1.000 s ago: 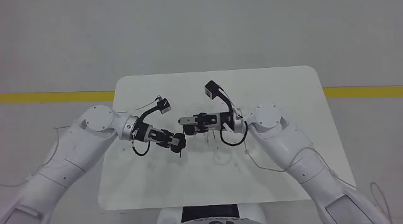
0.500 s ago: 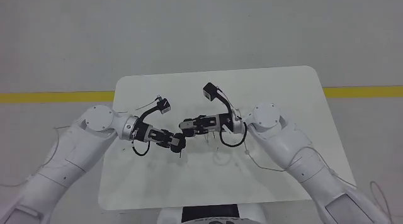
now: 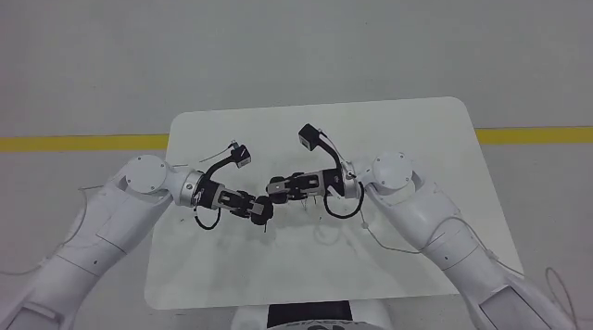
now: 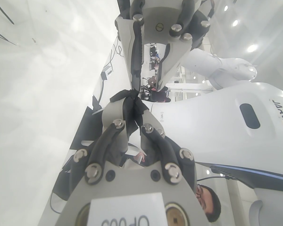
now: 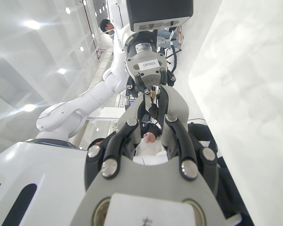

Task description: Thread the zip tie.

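Zip tie (image 4: 130, 109), a short black strip, sits just below the middle of the left wrist view. It is pinched between the pressed-together fingertips of the left gripper (image 4: 132, 101), and its free end pokes up past them to touch the inner pad of one finger of the right gripper (image 4: 147, 87). That right gripper points in from the top of the same frame with its two fingers spread apart, almost tip to tip with the left one, and in the top view the two meet a little left of centre, above the white table (image 3: 417, 145).
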`<state>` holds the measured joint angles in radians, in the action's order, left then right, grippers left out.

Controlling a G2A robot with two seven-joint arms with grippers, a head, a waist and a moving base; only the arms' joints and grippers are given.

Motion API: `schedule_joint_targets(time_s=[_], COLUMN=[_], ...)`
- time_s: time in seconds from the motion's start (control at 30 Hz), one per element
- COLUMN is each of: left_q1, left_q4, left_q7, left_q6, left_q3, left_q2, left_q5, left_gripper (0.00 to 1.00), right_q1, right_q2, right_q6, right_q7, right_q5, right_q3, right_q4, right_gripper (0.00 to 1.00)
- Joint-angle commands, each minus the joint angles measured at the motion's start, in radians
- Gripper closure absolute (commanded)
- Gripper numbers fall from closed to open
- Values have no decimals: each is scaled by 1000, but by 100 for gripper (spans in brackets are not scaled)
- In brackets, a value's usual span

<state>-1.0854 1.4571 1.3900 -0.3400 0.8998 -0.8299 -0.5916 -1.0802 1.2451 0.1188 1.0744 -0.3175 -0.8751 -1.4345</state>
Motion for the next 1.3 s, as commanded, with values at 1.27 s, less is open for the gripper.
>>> schedule_joint_targets(time_s=[1.27], left_q1=[0], left_q4=[0], left_q7=[0], left_q6=[0], left_q3=[0], left_q2=[0], left_q5=[0], left_gripper=[100], right_q1=[6], right_q2=[0], right_q6=[8], right_q7=[-29], right_q5=[-4], right_q3=[9], right_q4=[8], right_gripper=[95])
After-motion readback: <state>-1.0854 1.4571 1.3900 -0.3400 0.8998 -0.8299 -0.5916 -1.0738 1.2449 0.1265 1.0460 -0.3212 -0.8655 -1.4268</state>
